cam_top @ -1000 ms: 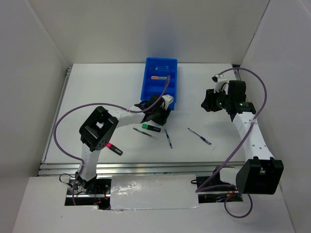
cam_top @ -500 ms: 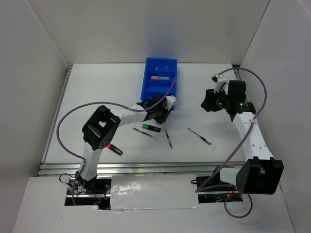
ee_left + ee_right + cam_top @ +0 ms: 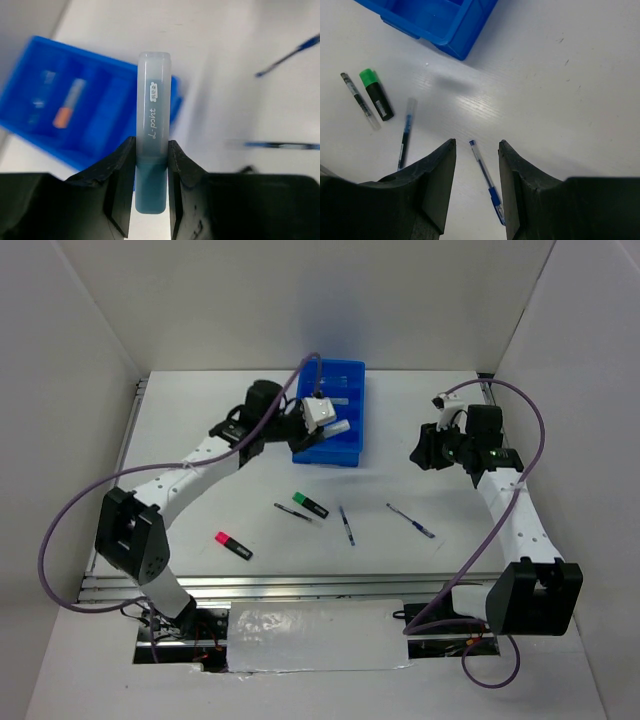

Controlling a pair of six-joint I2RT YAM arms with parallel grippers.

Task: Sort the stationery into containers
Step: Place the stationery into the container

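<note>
- Left jaws – clenched on a marker point(image 3: 152, 100). They grip its lower end and its upper end sticks out past them.
- That marker has a frosted pale cap and a teal-blue body, with small print running along its side. In the top view it point(image 3: 337, 428) hangs over the near half of the tray point(image 3: 352, 452).
- Right jaws – released, partly apart, nothing between them. They hover above the counter point(image 3: 200, 440) at 3 o'clock.
- Below the right jaws lies a blue pen point(image 3: 487, 182), untouched. It is at 5 o'clock on the counter point(image 3: 411, 521).
- The tray is blue with crosswise compartments and sits at 12 o'clock. The left wrist view shows it blurred point(image 3: 30, 60).
- An orange highlighter point(image 3: 70, 102) lies inside the tray; the blur hides which compartment.
- The green marker point(image 3: 311, 503) has a black body and lies at 6 o'clock of the tray, on the counter.
- A dark pen point(image 3: 292, 511) lies just beside the green marker, at its 8 o'clock.
- A second blue pen point(image 3: 346, 525) lies between the green marker and the first blue pen.
- The pink marker point(image 3: 233, 546) lies at 7 o'clock on the counter, well apart from the rest.
</note>
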